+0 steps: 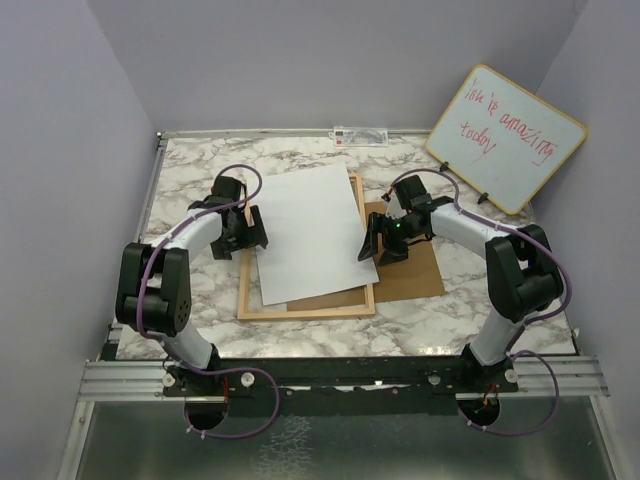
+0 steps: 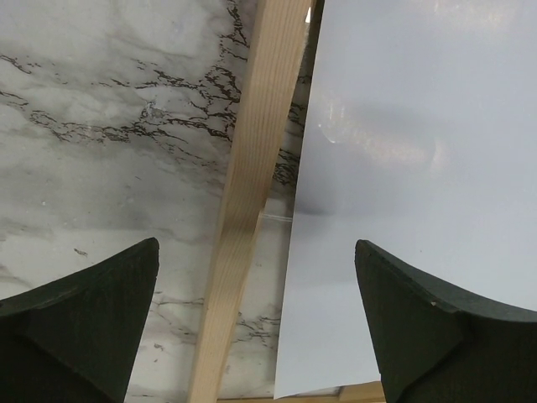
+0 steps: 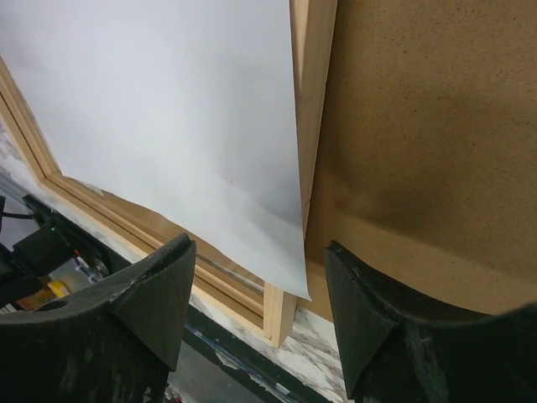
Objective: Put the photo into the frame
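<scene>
Photo (image 1: 312, 232) lies white back up on the frame (image 1: 300, 313), skewed. Its left edge sits just inside the left rail, and its right edge and near-right corner ride over the right rail. Frame is flat on the marble desk (image 1: 195, 170), with its right side on the brown backing board (image 1: 418, 275). Left jaws are wide open above the left rail, holding nothing. Right jaws are open over the photo's right edge and the board, gripping nothing. Whiteboard (image 1: 505, 135) leans at far right.
</scene>
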Robot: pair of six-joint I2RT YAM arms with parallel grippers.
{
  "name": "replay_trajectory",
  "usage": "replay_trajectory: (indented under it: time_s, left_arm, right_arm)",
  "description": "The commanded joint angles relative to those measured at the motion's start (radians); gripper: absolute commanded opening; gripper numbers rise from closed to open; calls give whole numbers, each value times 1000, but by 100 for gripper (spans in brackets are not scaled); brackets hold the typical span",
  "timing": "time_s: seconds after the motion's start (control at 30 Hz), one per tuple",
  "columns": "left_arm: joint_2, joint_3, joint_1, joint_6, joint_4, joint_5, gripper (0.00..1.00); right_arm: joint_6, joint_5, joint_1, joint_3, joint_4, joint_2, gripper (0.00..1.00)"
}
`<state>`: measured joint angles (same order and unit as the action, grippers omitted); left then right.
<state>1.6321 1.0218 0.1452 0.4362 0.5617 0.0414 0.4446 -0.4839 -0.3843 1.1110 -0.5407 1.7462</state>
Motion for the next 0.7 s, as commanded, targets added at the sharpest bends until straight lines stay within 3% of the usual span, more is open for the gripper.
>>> replay_trajectory:
  time_s: [0.0,0.27,0.57,0.67]
  left_arm:
    - [8,-11,-7,-27,-24,18,99]
    - [19,-27,-9,-7,-56,93,99]
    - [16,-30,-9,13,-78,187,99]
    - [16,-28,-8,23,-87,220,99]
  right_arm:
    - [-37,-23,3,-14,1,13,67]
    - [-44,-152,4,-35,31,42,66]
    - [-29,-177,3,-42,-11,-1,18]
    - [-23,-220,4,-52,-4,-6,9]
